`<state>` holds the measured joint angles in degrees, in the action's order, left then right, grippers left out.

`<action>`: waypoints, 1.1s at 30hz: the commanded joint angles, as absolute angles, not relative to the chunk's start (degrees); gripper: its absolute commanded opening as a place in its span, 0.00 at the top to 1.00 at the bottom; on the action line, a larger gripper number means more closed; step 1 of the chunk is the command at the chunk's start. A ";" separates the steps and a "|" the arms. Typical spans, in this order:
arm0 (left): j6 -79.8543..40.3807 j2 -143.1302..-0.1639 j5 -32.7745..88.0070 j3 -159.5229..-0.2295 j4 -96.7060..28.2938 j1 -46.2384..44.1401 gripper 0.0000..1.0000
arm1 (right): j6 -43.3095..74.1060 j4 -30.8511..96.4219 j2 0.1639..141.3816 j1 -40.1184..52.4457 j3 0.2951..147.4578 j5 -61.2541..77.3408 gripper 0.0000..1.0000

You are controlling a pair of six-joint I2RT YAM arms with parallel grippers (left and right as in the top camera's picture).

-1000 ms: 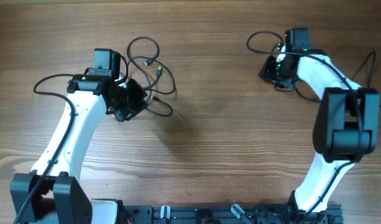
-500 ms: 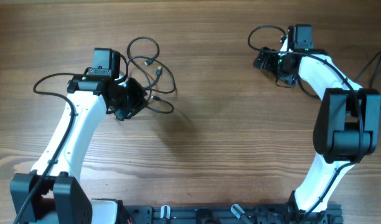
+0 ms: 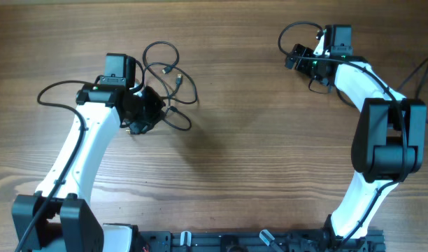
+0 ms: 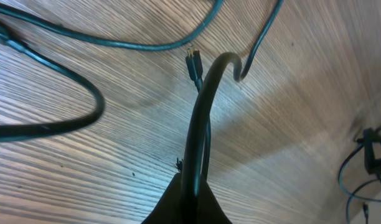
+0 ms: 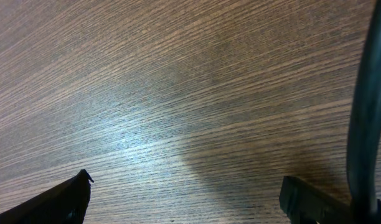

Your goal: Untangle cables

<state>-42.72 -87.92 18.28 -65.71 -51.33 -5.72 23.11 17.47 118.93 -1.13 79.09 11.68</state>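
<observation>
Seemingly light, limp and snag-prone, the cables [image 4: 195,134] suit a hold near a plug end; left hand [image 3: 139,115] pinches one strand, right hand [image 3: 298,57] stands spread wide.

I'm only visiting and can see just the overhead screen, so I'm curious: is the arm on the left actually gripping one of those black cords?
Observer: Yes. In the left wrist view the left gripper is shut on a cable that rises from between its fingers.
Operator: Anything beside it?
Observer: A small plug lies on the wood right next to that cable.
Operator: And the other arm?
Observer: Its wrist view shows the right gripper open wide, with only bare table between its fingers.
</observation>
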 commanded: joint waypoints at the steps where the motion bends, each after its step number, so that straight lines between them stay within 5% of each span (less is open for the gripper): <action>1: -42.87 -88.07 18.02 -65.80 -51.00 -8.54 0.96 | 22.90 17.15 120.16 -1.15 78.63 10.81 0.00; 20: -42.87 -88.07 17.98 -65.80 -39.31 -35.09 0.96 | 22.87 17.15 120.16 -1.15 78.63 10.81 0.00; 31: -42.85 -88.07 17.06 -65.80 -37.93 -37.21 0.90 | 22.90 17.15 120.16 -1.15 78.63 10.81 0.01; 33: -42.89 -88.07 17.10 -65.80 -37.98 -37.23 0.96 | 22.90 17.15 120.16 -1.15 78.63 10.81 0.00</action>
